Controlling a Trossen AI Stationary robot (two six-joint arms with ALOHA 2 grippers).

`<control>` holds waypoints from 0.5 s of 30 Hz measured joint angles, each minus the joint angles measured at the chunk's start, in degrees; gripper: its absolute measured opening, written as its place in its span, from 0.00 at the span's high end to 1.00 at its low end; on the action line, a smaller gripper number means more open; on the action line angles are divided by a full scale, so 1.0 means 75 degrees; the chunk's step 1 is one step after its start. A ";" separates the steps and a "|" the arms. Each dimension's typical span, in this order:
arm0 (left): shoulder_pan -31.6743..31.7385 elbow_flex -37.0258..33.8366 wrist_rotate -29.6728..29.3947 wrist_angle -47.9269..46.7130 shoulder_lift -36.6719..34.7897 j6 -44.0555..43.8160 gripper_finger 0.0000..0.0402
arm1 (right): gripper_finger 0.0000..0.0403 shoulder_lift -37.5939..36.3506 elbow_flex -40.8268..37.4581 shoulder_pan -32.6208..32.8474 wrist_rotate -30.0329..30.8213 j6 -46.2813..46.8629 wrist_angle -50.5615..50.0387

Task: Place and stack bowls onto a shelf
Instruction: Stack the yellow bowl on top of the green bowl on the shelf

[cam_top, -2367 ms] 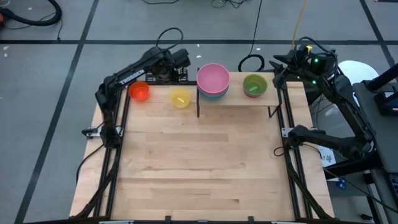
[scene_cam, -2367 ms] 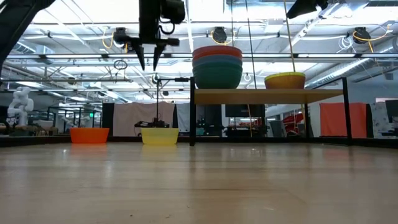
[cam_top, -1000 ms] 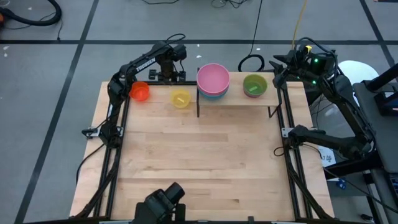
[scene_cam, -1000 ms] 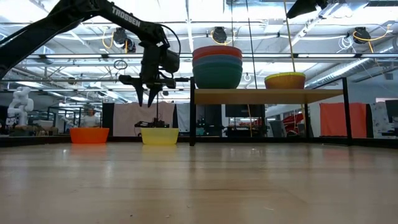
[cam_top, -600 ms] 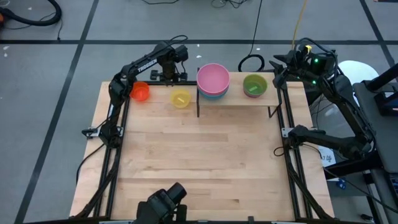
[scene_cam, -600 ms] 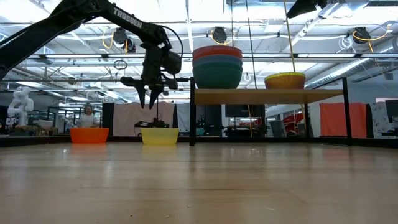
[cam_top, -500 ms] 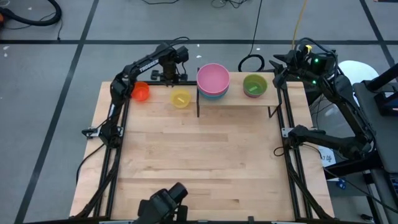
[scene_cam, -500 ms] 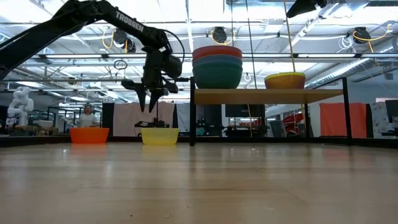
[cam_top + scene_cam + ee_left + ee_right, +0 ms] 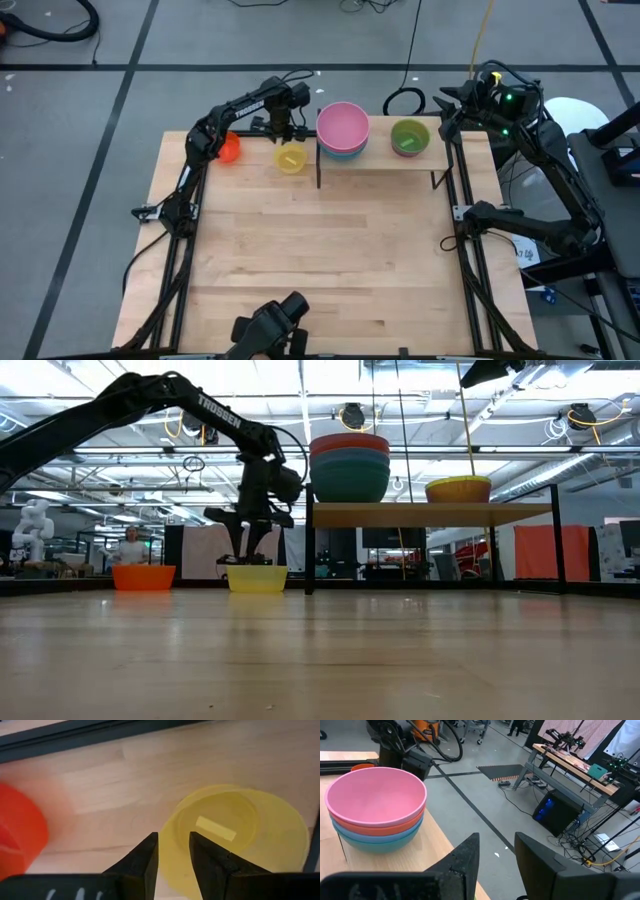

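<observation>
A yellow bowl [image 9: 290, 158] and an orange bowl [image 9: 228, 148] rest on their bases on the table at the far left. On the shelf [image 9: 385, 160] sits a stack of bowls [image 9: 343, 128] with a pink one on top, and a green bowl [image 9: 409, 136] to its right. My left gripper [image 9: 173, 836] points down, open by a narrow gap. It is just above the yellow bowl's rim [image 9: 167, 835], one finger over the inside and one over the outside [image 9: 245, 558]. My right gripper [image 9: 495, 845] hangs open, high at the back right [image 9: 450, 100].
The shelf's black legs [image 9: 319, 170] stand right beside the yellow bowl. Black frame rails [image 9: 190, 250] run along both table sides. A dark device [image 9: 270, 328] sits at the near edge. A person [image 9: 130, 546] stands far off in the room.
My left gripper has come down and moved toward the table's near side, from behind the far edge to just over the yellow bowl's rim, rolling a little as it sank. The bowls have stayed in place.
</observation>
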 joint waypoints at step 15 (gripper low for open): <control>0.0029 -0.0002 -0.0006 0.0239 0.0090 0.0438 0.71 | 0.71 0.0000 0.0000 0.0000 0.0000 -0.0201 0.0059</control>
